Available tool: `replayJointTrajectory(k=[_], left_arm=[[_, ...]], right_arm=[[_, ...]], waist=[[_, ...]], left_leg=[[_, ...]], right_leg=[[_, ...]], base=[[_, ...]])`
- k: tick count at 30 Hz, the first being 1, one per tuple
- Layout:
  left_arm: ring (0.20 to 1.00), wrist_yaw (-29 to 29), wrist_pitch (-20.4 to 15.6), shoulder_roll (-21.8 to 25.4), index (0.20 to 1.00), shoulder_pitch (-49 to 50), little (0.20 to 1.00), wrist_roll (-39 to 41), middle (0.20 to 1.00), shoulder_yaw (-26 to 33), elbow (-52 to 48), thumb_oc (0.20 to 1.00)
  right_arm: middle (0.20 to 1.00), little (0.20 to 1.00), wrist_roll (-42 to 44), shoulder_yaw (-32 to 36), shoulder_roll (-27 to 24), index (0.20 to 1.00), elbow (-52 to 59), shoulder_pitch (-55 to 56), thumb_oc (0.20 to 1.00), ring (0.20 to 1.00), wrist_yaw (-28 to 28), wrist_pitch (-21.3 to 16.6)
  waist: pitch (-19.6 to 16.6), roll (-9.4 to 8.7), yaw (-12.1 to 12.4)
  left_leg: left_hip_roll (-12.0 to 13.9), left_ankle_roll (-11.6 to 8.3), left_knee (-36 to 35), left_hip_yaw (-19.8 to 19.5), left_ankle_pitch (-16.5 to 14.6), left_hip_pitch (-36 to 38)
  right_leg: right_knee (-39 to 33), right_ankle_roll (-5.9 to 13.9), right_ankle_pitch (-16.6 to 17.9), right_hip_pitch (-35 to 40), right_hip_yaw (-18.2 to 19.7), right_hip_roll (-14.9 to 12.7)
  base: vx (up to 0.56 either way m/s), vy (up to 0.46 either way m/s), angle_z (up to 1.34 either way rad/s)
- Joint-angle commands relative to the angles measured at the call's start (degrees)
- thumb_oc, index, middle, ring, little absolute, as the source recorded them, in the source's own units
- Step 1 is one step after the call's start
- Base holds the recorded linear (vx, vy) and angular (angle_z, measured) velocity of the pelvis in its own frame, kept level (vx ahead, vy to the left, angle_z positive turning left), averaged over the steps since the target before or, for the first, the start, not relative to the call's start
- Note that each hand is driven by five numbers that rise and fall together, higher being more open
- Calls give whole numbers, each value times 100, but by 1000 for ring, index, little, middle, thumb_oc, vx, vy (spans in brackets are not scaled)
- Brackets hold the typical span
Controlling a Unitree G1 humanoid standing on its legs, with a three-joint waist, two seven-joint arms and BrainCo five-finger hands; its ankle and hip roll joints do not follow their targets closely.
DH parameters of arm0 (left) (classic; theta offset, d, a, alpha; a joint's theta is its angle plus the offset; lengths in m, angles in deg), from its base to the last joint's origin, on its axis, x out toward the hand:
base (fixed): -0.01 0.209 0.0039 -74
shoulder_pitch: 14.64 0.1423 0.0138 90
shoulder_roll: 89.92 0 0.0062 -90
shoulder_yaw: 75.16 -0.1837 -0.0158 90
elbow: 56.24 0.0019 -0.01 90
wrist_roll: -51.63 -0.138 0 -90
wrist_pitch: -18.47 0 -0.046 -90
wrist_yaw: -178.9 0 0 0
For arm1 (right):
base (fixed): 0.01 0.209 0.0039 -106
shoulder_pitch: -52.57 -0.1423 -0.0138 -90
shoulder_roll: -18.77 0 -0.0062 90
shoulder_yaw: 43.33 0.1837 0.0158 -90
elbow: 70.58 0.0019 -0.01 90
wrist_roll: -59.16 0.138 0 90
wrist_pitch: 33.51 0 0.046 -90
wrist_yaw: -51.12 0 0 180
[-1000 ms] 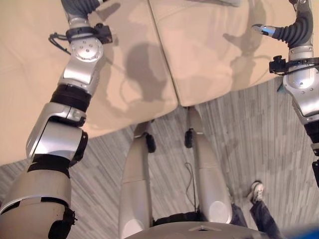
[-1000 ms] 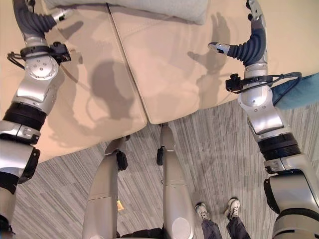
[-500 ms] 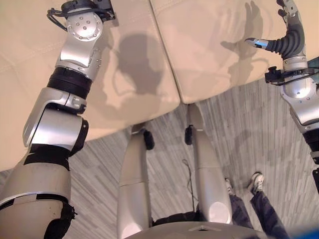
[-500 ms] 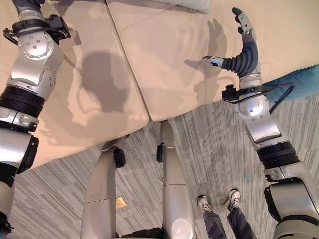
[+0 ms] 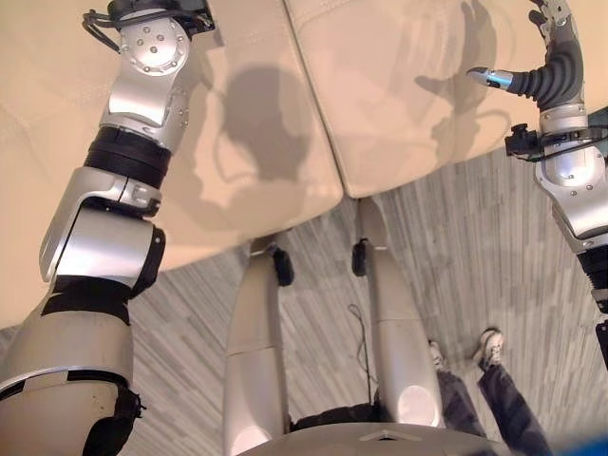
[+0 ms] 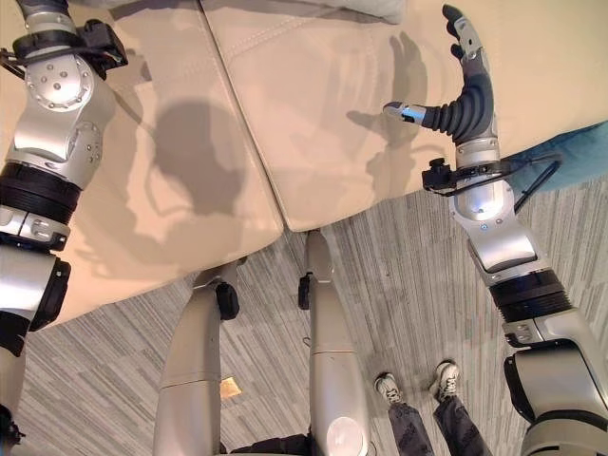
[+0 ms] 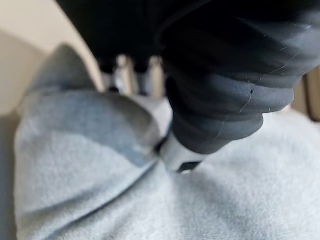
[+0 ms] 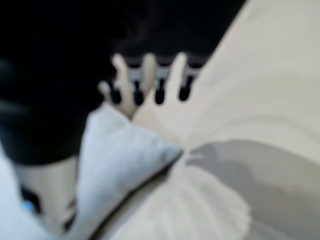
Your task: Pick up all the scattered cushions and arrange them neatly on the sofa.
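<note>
Beige sofa (image 6: 313,114): smooth leather-like seat, two broad pads meeting at a stitched seam that runs from the back toward the front edge. The front edge is rounded and overhangs the floor (image 6: 418,285), which is grey and striped like planks or low carpet.

Right hand (image 6: 463,81) raised over the right seat pad, fingers straight and extended, thumb spread to the side, released and holding nothing. Its wrist view shows the straight fingers (image 8: 145,75) above the beige seat, with a pale grey cushion corner (image 8: 120,150) just beside them.

Left hand (image 7: 220,95): dark ribbed cover presses close on a light grey cushion (image 7: 90,180), soft, fleecy nap, with a folded rounded corner. A silver thumb tip (image 7: 177,152) sinks into the fabric. Other fingers are hard to read; the hand is clenched on the cushion.

Edge of a pale grey cushion (image 6: 366,8) at the back of the sofa. A blue cushion (image 6: 570,152) lies on the floor beside the right arm, against the sofa's front edge.

A person's sneakers and jeans (image 6: 418,399) on the floor behind.
</note>
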Motion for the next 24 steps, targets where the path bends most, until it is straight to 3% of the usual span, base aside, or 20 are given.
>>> replayJointTrajectory(k=[1,7,10,11,15,19,24], left_arm=[[200,486,-421,123,200,361,200,-443,200,729,-459,200],[200,1006,-520,-82,200,1025,200,-651,200,1591,-601,200],[200,1041,-566,-48,200,1210,200,-598,200,1766,-613,200],[200,1036,-585,-46,200,1268,200,-594,200,1810,-641,200],[200,1077,-622,-151,200,1412,200,-568,200,1933,-690,200],[200,1094,-681,-594,200,1599,200,-485,200,1972,-854,200],[200,922,-570,-1448,200,1736,200,-502,200,1596,-873,200]], right_arm=[[1000,1000,-55,427,-94,1000,276,276,1000,1000,44,-304],[1000,1000,-182,512,41,1000,440,486,1000,1000,35,-302],[1000,1000,-171,492,63,1000,481,502,1000,1000,-4,-299],[1000,1000,-156,500,55,1000,475,507,1000,1000,-8,-299],[1000,1000,-159,475,111,1000,485,516,1000,1000,-26,-293],[1000,1000,-213,416,221,1000,517,498,1000,1000,-6,-255],[1000,1000,-231,234,412,1000,493,115,1000,1000,123,-245]], waist=[[-221,68,167],[-220,-77,209],[-297,-113,255],[-249,-148,250],[-257,-207,258],[-258,-280,279],[-203,-330,340]], left_leg=[[-163,-477,-1028,-873,156,681],[-126,-485,-978,-883,300,599],[-82,-525,-1043,-995,169,694],[-103,-504,-1024,-954,320,632],[-81,-514,-1033,-1000,351,636],[-61,-522,-1051,-1046,358,660],[-60,-524,-1103,-1064,398,712]], right_leg=[[240,807,-588,404,-298,-375],[246,729,-506,412,-459,-397],[216,747,-631,505,-476,-334],[226,689,-531,466,-522,-367],[217,665,-548,498,-560,-352],[225,645,-569,538,-608,-329],[253,612,-596,565,-625,-317]], base=[[0,0,0],[-20,-50,-2],[56,-52,0],[-67,-30,0],[-13,-35,4],[9,-32,3],[-1,1,2]])
